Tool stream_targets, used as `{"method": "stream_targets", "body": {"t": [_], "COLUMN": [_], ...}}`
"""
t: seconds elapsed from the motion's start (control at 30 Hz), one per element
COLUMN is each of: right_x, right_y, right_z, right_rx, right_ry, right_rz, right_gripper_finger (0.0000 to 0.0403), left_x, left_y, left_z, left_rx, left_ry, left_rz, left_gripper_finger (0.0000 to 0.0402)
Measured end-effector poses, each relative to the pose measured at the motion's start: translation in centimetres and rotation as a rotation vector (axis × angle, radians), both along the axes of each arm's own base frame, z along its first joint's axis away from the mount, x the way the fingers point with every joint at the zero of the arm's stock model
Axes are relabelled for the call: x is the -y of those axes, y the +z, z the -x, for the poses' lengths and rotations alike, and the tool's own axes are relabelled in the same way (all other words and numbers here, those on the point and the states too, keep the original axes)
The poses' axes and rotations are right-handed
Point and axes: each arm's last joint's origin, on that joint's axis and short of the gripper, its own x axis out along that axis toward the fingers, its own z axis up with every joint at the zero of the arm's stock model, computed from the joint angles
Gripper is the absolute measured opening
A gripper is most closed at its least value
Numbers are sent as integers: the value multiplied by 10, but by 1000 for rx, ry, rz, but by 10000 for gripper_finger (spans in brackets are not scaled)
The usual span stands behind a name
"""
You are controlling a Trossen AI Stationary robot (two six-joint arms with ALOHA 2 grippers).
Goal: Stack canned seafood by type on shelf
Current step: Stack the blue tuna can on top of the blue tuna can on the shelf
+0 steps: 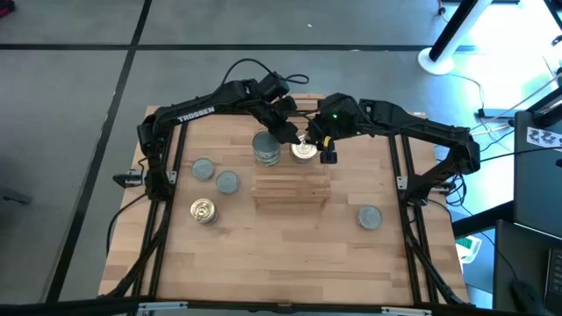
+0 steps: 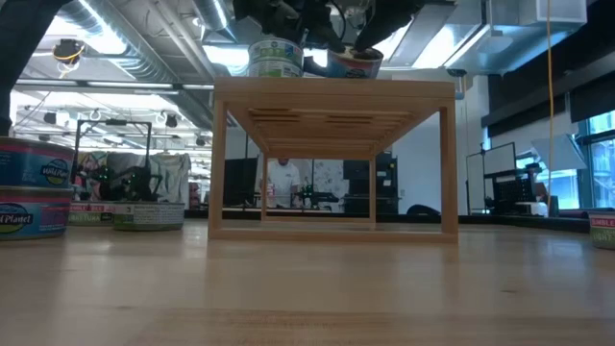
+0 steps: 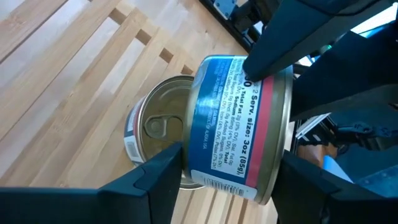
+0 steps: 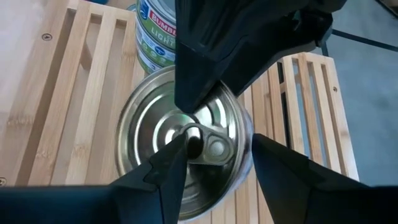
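High view: both end effectors crowd one gold-topped tin (image 1: pixel 303 150) at the shelf's (image 1: pixel 291 190) middle.

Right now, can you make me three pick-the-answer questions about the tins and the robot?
1. Where is the lone golden-topped tin that is off the shelf?
A. On the table, on the left arm's side
B. On the table, on the right arm's side
C. On the floor

2. How many tins sit on the table, off the shelf?
A. One
B. Five
C. Seven

3. How is the tin at the grippers sitting?
A. Flat on the table
B. Tilted above another tin
C. Under the shelf

Answers:
1 A: the lone golden-topped tin lies on the table on the left arm's side.
2 B: it, the tin under it and three grey-topped tins stand off the shelf.
3 B: the tilted tin leans over a golden-topped tin, between the left gripper fingers, with the right gripper there too.
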Motion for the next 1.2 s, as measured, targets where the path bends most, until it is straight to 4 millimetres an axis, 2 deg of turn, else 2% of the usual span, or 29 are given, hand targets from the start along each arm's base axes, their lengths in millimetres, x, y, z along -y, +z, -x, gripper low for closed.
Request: {"method": "stream_targets", "body": {"t": [0.2,0.37,0.47,0.77,1.1,1.2], "right_x": [0,-3,-2,9,27,30], "right_y": [2,20,24,9,23,17], "right_z": [2,12,12,-5,-6,-9], "right_rx": [5,71,94,48,198,169], "right_ry": [-5,0,-12,-14,-74,-64], "right_rz": [8,34,50,67,121,109], "right_gripper_finger": [182,182,182,182,182,182], "left_x": [-4,-12,-16,-12,-11,-12], "left_y": [0,0,0,0,1,1], "left_z": [2,7,8,6,6,6], "left_rx": [-10,-14,-14,-6,-3,1], "left_ry": [40,71,87,71,66,58], "left_rz": [58,149,163,171,174,166], "left_gripper_finger": [210,210,210,210,210,210]}}
